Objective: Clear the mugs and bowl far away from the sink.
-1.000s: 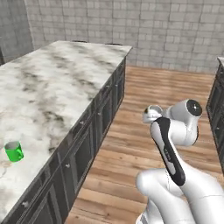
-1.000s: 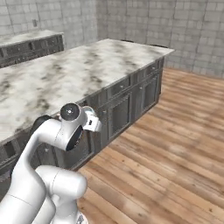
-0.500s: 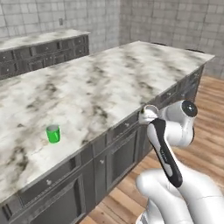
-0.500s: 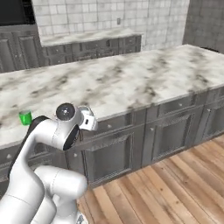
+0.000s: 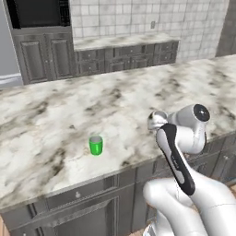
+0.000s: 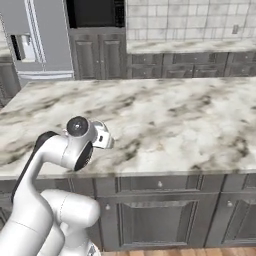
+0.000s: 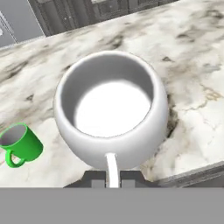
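- Base has swung round since 0.5 s ago — whole view shifted; counter (image 5: 55,120) now runs straight across in front, green mug (image 5: 96,145) sits mid-frame rather than far left.
- White mug (image 7: 111,118) is upright, held up over the counter, handle toward the gripper (image 7: 112,178).
- Fingers clenched on that handle.
- Green mug stands on the counter near its front edge — beside the white mug in hand view.

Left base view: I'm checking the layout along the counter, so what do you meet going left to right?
Green mug standing upright on the marble counter → white-grey mug at the arm's claw → the arm's white joint housing.
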